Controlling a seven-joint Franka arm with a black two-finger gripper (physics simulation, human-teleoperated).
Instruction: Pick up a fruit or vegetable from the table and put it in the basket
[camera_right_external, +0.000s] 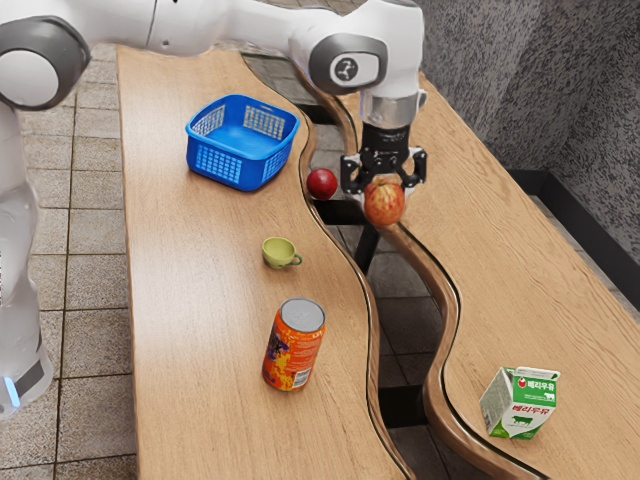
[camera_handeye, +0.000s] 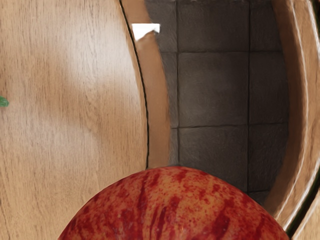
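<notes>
Red-streaked apple (camera_right_external: 385, 204) held above the wooden table (camera_right_external: 190, 330), the gripper (camera_right_external: 384, 187) seemingly clasping it from opposite sides, a hold suited to carriage toward the blue basket (camera_right_external: 222, 166).

We are losing parts of the apple (camera_handeye: 175, 210) and an unclear green thing (camera_handeye: 3, 102) past our wrist view's edges.

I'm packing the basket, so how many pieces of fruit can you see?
2: a red-and-yellow apple held in my tool, and a smaller dark red fruit by the tabletop's curved edge, near the basket.
</notes>
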